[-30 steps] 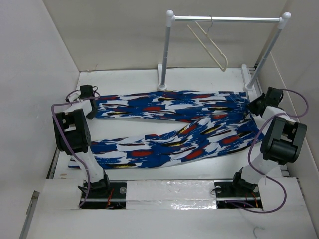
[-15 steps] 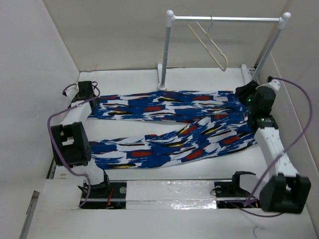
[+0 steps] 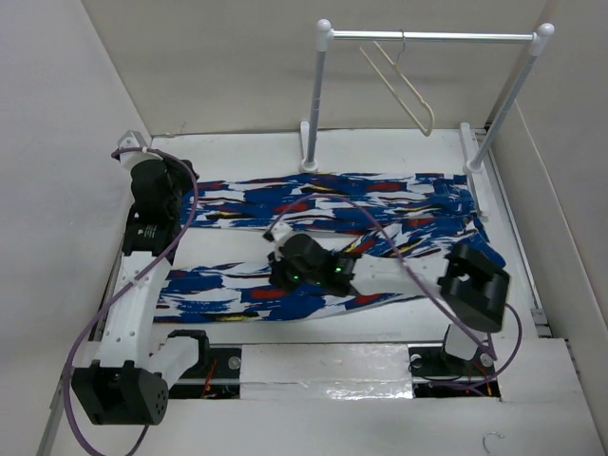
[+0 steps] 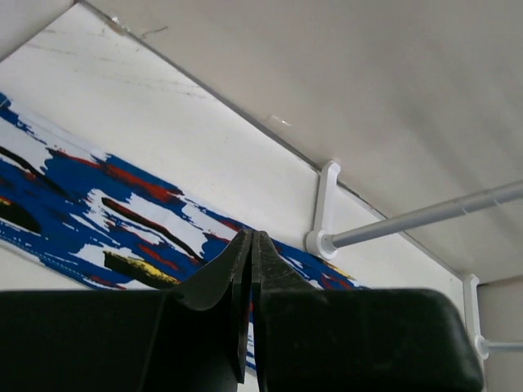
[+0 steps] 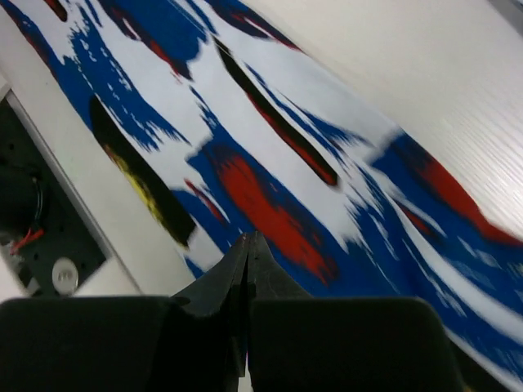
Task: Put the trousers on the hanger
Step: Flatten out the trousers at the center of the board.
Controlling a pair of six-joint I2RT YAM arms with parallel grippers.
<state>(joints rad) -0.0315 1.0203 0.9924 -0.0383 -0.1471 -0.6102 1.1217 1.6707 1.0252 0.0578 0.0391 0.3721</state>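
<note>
On the white table [image 3: 237, 157] in front of me the trousers [image 3: 408, 204] lie flat: waist to my right, both legs running left and spreading apart, the far leg just in front of the garment rail's left post [image 3: 315, 100]. The hanger [image 3: 407, 87] is off the cloth altogether, hooked on the rail's bar [image 3: 446, 37] at the back, well apart from both my wrists.

My left gripper [image 4: 250, 238] has its jaws pressed together with nothing between them; it hangs over the far left corner, past the ankle end of the far leg. My right gripper [image 5: 248, 239] is likewise closed on nothing, its tips low over the near leg's patterned cloth, close to the near edge of the table.

My own right arm lies across the middle of the trousers, and its purple cable [image 3: 375, 220] loops over the fabric between me and the rail. The rail's right post [image 3: 510, 93] stands at the waist end. White walls close in on both sides.

A second ago both arms were folded, the left at the ankle of the far leg, the right at the waistband. Since then the left has stretched out along the left wall, and the right has swung from the waist across to the near leg. The trousers and hanger lie as before.
</note>
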